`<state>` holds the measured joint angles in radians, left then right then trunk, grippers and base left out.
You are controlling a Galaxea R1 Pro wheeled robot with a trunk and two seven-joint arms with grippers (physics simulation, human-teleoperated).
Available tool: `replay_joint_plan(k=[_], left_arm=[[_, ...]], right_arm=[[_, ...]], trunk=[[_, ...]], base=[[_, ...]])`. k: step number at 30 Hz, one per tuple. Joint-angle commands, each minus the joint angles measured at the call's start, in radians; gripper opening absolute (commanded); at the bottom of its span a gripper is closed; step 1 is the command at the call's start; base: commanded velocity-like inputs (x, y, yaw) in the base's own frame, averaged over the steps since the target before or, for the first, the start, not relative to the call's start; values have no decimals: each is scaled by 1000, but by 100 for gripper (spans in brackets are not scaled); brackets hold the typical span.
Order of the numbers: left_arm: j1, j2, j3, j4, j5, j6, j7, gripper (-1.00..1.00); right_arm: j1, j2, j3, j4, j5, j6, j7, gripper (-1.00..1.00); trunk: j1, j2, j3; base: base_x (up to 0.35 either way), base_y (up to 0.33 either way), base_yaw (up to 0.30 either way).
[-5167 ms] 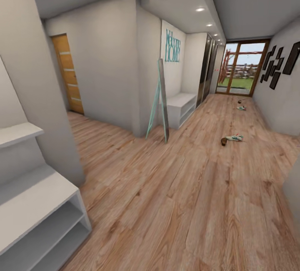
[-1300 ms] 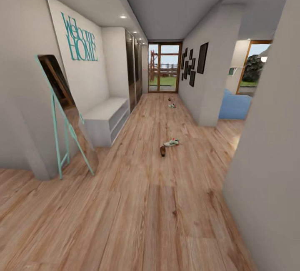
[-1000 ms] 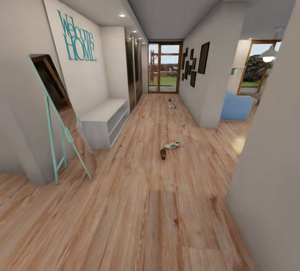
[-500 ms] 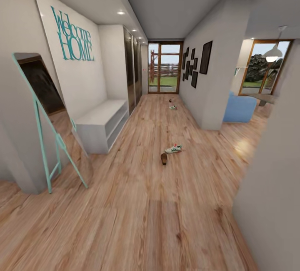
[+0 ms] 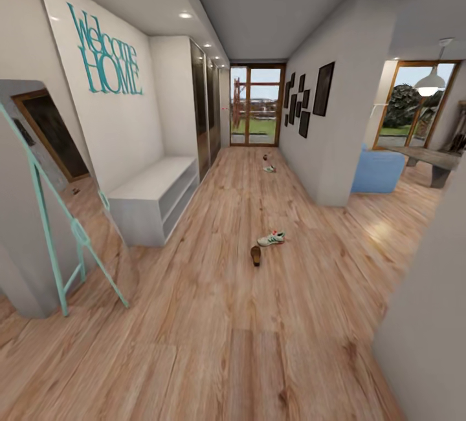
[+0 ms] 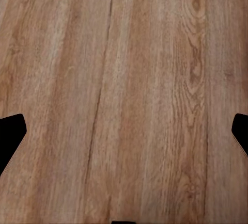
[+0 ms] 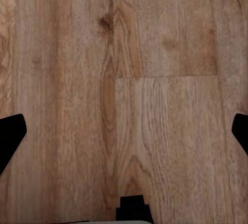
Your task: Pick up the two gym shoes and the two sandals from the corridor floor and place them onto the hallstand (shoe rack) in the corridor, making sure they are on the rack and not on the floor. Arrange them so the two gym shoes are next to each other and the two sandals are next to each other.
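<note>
On the corridor floor (image 5: 213, 317) a white gym shoe (image 5: 271, 238) with green stripes lies a few metres ahead. A dark brown sandal (image 5: 255, 255) rests just in front of it. Far down the corridor, near the glass door, lie a second gym shoe (image 5: 269, 168) and a second sandal (image 5: 265, 157). The hallstand is out of view. My left gripper (image 6: 124, 131) hangs open over bare floor planks, its dark fingertips (image 6: 10, 133) wide apart. My right gripper (image 7: 124, 131) is open too, above bare planks, holding nothing.
A plain low white two-tier bench (image 5: 152, 198) stands against the left wall. A teal-framed standing mirror (image 5: 58, 240) leans at the near left. A wall corner (image 5: 327, 169) juts in on the right, and a nearer wall (image 5: 433, 317) closes the right edge.
The camera has turned and rolled forward along the corridor. The near gym shoe and sandal now sit closer and lower in the view, and the mirror has slid toward the left edge.
</note>
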<state>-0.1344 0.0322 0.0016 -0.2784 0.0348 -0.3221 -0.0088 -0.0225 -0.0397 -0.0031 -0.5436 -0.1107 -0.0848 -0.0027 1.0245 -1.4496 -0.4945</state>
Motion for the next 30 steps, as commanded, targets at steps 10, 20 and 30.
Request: replay_joint_plan(k=[10, 20, 30], left_arm=[[-1, 0, 0, 1, 4, -3, -1, 100], [-1, 0, 0, 1, 4, -3, -1, 100], [-1, 0, 0, 1, 4, -3, -1, 100]], right_arm=[[-1, 0, 1, 1, -10, -4, 0, 100], [-1, -1, 1, 1, -10, -3, 0, 100], [-1, 0, 0, 1, -10, -3, 0, 100]], trunk=[[1, 0, -1], [1, 0, -1], [1, 0, -1]], base=[[335, 0, 0], [335, 0, 0], [334, 0, 0]])
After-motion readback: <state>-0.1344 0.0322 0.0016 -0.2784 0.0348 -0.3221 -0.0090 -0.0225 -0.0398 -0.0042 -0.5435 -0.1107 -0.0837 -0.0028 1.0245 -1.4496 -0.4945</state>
